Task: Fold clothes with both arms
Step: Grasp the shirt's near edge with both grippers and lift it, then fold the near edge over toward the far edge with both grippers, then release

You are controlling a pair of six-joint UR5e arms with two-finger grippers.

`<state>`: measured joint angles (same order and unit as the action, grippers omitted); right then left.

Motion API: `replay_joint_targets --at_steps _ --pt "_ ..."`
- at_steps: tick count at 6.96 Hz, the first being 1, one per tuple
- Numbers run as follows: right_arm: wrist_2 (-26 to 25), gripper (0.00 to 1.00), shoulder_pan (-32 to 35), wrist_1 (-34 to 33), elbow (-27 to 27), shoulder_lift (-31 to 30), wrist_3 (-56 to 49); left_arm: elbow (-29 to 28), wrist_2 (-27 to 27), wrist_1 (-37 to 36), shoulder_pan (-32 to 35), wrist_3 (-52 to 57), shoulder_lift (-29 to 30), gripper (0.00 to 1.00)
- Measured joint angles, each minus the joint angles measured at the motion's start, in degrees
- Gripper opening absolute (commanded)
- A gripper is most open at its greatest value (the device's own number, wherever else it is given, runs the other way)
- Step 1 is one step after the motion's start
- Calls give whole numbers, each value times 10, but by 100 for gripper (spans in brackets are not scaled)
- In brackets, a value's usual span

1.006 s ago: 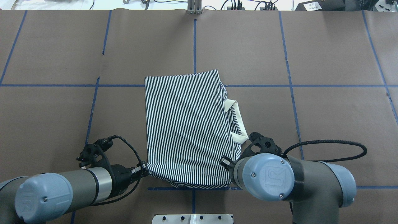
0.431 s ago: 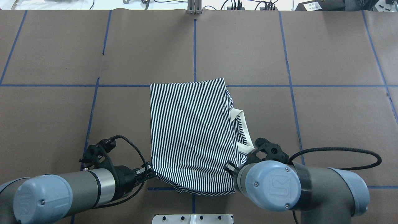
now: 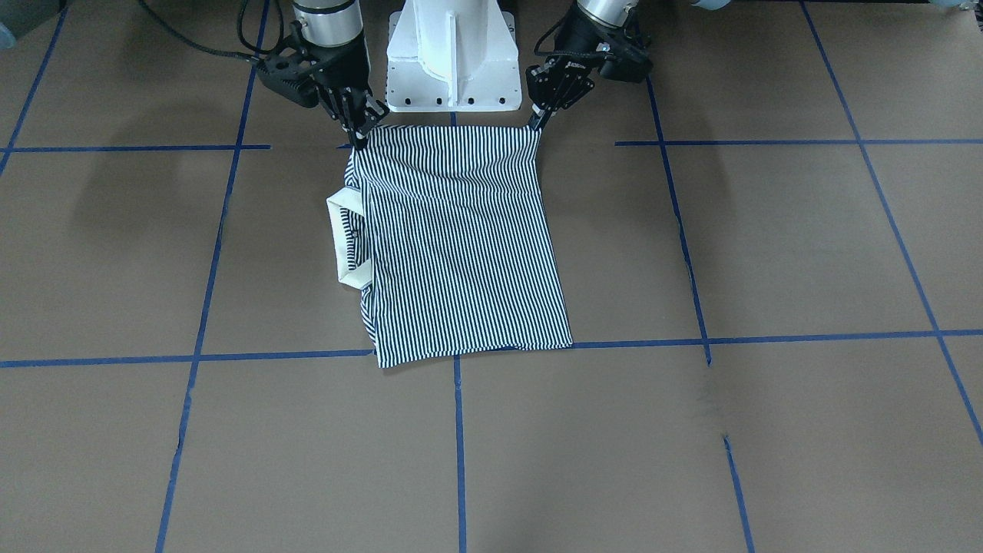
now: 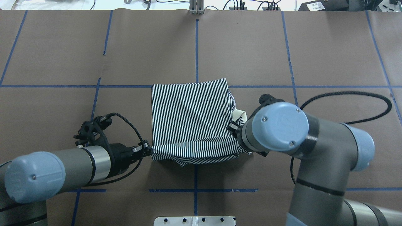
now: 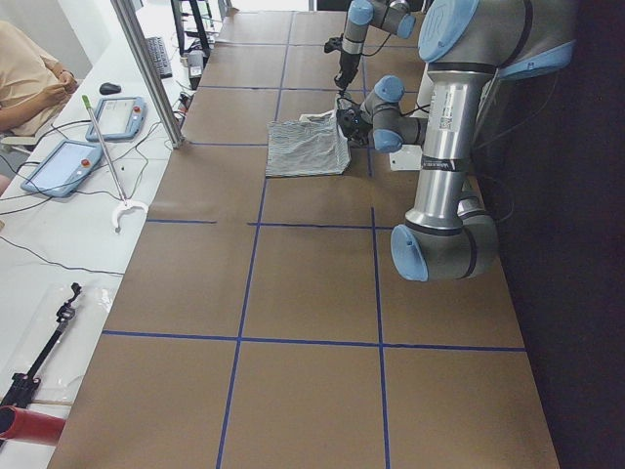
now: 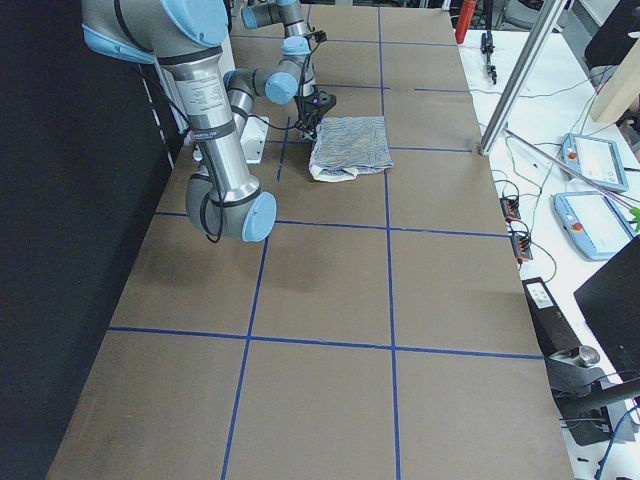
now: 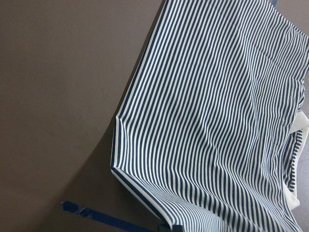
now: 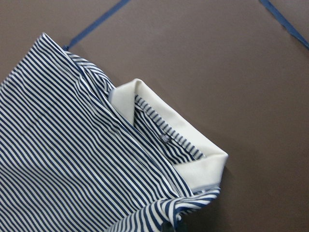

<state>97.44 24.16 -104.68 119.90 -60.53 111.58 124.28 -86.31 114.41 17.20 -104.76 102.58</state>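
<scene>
1. We see the striped polo shirt (image 4: pixel 191 122) lying folded at mid-table (image 4: pixel 329 56), toward the robot-side edge, with its cream collar (image 3: pixel 338 238) jutting toward the table's right end.
2. The left end effector (image 3: pixel 535 123) is pinched tight on the shirt's near left corner.
3. The right end effector (image 3: pixel 358 138) is likewise clamped on the near right corner, beside the collar.

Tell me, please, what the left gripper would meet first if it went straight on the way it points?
The left gripper would meet the polo shirt, whose corner it pinches; what comes beyond that edge can't be told, as depth is unclear.
</scene>
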Motion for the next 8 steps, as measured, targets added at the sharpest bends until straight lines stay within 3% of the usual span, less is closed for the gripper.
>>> replay_joint_targets --at_steps 2,5,6,7,8 --pt "31 0 66 65 -114 56 -11 -46 -12 -1 62 54 35 0" --pt "73 0 118 137 -254 123 -24 -182 -15 5 120 106 116 0" --pt "77 0 127 160 -303 144 -33 -225 -14 14 137 124 131 5" --pt "85 73 137 195 -358 163 -47 -278 -13 40 153 140 145 35" --pt "95 100 153 244 -433 186 -69 -356 -13 98 171 156 166 50"
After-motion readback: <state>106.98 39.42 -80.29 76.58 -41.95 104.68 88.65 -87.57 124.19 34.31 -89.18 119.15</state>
